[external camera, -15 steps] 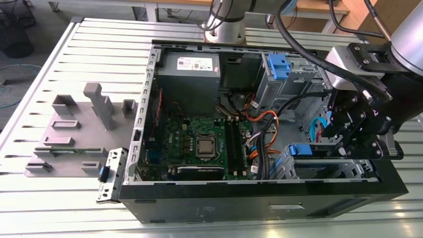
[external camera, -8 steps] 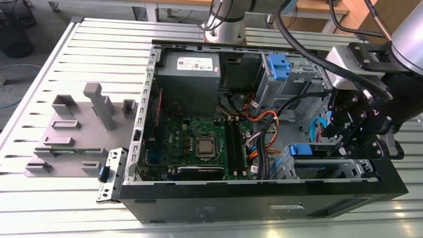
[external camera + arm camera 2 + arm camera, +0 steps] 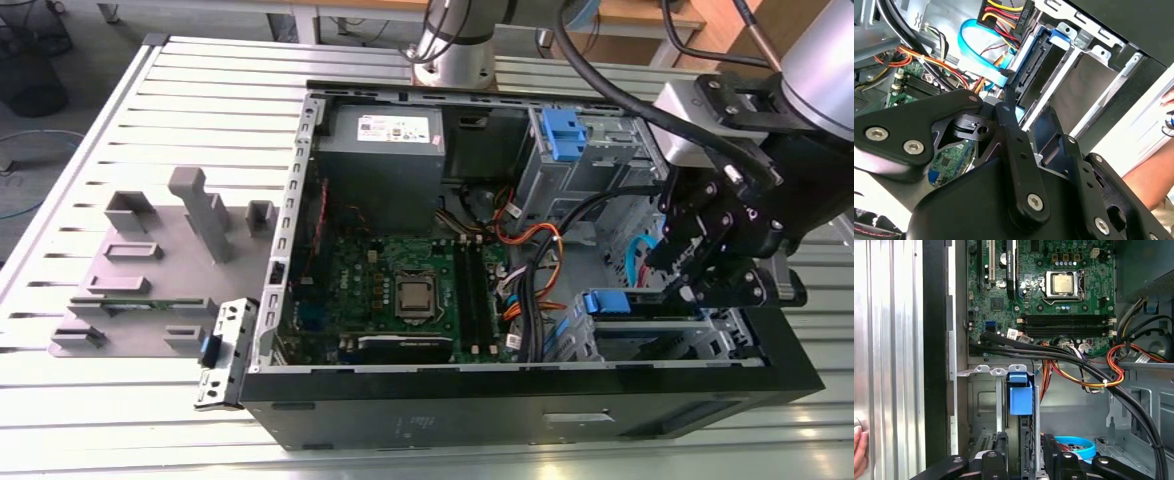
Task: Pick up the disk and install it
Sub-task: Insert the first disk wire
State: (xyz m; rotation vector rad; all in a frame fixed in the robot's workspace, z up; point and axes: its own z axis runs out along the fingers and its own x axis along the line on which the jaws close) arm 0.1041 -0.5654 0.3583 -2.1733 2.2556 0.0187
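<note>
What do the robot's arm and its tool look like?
The tool is black, made of jointed bars with shiny silver screws. A silver-grey block joins it to the grey, rounded arm, and thick black cables loop along it.

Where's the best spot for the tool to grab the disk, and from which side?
Likely the blue tab on its carrier. The disk stands on edge between the cage walls, its faces covered, so that tab is the free part; approach from the open side of the case.
</note>
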